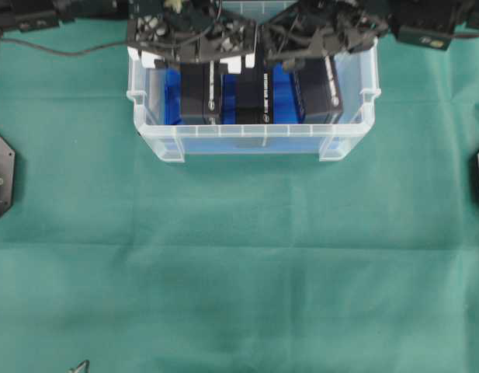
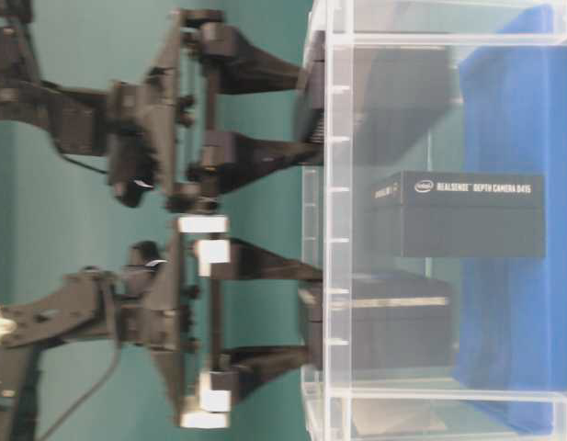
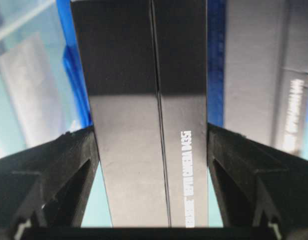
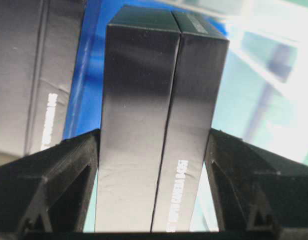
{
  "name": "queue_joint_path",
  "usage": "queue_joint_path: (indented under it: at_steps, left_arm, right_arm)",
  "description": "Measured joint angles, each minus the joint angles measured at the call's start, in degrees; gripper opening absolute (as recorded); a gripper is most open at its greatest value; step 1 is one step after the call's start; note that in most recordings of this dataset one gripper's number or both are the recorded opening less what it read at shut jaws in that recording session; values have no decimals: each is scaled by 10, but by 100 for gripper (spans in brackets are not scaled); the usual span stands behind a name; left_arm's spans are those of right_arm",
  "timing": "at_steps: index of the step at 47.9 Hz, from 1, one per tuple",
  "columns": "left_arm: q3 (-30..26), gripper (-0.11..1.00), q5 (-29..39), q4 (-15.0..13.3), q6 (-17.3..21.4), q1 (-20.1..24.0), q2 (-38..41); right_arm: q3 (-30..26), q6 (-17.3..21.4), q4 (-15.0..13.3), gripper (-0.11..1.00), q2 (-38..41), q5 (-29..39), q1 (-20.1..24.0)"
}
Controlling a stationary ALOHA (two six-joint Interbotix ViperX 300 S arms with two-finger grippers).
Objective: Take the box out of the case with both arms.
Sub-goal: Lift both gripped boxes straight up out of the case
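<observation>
The left fingers (image 3: pixel 69 160) were pressed on the two sides of the left box (image 3: pixel 129 165). One finger was on each side, and the box stood right between them. The fingers touched it, so they were clamped on it. The right fingers (image 4: pixel 69 165) did the same with the right box (image 4: pixel 139 125). One finger was tight on each side, and the box was in the middle.

Both boxes were tall, thin and black, with a little shine. Each had a thin line down its length. Each also had small white letters on one side. The letters could be read in part from the wrist views.

A middle box (image 1: pixel 245 97) stood between the two held boxes. It looked the same as them, and no fingers were on it. On its side were white words that said it was a depth camera.

All three boxes stood in a row inside the case (image 1: pixel 247 140). The case was a clear plastic tub with a thick rim. A blue liner (image 1: pixel 171 93) lay under and behind the boxes. The case sat at the far end of the green worktop (image 1: pixel 239 256).
</observation>
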Motion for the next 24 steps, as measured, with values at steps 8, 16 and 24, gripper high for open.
queue_joint_path:
  at_steps: [8, 16, 24]
  left_arm:
    - [-50, 63, 43, 3, 5, 1, -10]
    - [-105, 63, 89, 5, 16, 1, -15]
    - [-160, 63, 129, 5, 21, 1, -16]
  right_arm:
    - [-50, -1, -4, 67, -12, 49, 0]
    - [-102, -1, -5, 67, -18, 95, 2]
    - [-156, -1, -6, 67, -18, 139, 3]
